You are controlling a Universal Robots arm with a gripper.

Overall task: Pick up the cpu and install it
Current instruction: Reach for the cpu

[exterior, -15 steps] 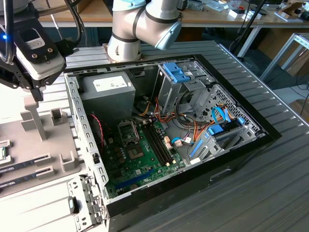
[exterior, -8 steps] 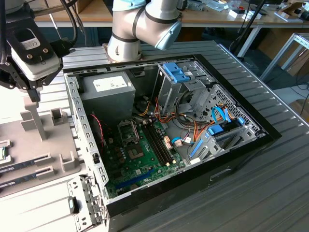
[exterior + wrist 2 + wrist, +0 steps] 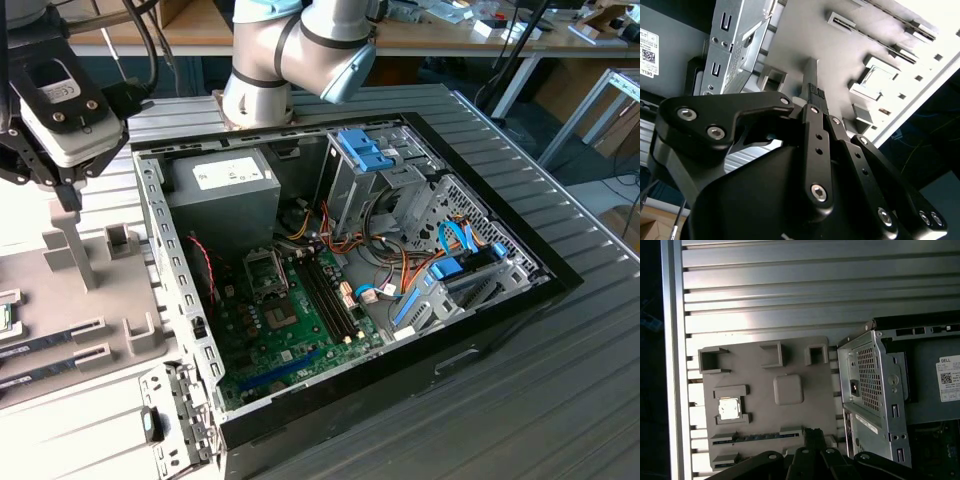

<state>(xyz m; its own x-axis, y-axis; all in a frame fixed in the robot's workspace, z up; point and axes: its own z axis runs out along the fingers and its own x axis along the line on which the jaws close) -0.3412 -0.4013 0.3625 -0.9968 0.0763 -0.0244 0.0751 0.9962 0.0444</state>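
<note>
Single cpu (image 3: 729,408): a small flat square chip with a bright silver metal top and a thin rim, lying flat in a bracketed recess of the grey fixture tray (image 3: 810,400), outside the computer case (image 3: 875,390) and well apart from it. The first wrist view shows the tray also carrying one raised rounded square pad (image 3: 788,389), three open-sided pockets (image 3: 772,354) along one edge and two long narrow slots (image 3: 757,436) near the fingers. One gripper (image 3: 813,432), in both wrist views (image 3: 812,87), hangs above the tray with its two black fingers (image 3: 816,107) drawn together into one narrow bar and nothing between them; it is clear of the cpu and does not touch it. In the exterior view, one robot arm (image 3: 300,45) stands behind the open case, whose interior holds one grey power supply (image 3: 225,185), one green motherboard (image 3: 290,335) with one square metal socket frame (image 3: 263,272), and a blue-latched drive cage (image 3: 365,150). The gripper (image 3: 68,192) sits at the exterior view's left, over the tray.
</note>
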